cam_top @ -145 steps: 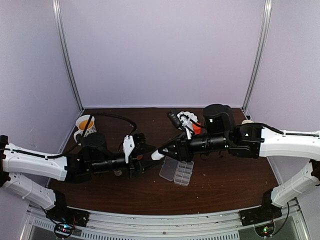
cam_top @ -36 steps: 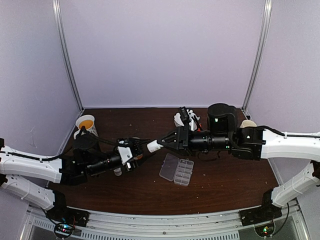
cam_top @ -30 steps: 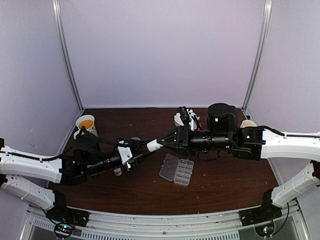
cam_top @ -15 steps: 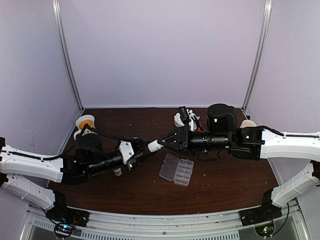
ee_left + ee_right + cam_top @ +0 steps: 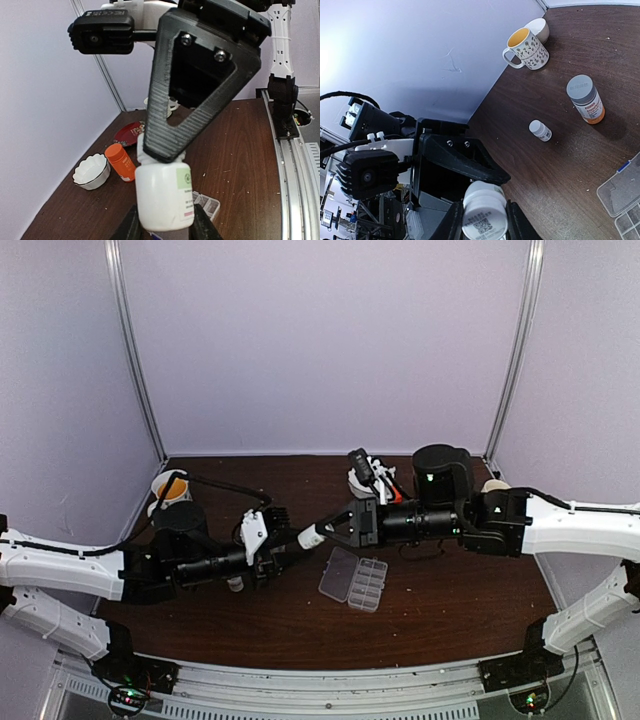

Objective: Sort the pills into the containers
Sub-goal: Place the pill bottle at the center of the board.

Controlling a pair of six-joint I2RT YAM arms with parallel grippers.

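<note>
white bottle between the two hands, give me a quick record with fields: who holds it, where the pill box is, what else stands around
white bottle: in the air above the table, between the two arms
left hand: closed on one end of the bottle
right hand: closed on the other end
pill box: flat on the table, lid open, untouched
grey-capped bottle: standing on the table
small white bottle: standing beside it, apart
mug: back left corner

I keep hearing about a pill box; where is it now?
In the top view the pill box lies near the table's middle, just on the near side of the right end effector and its white bottle.
</note>
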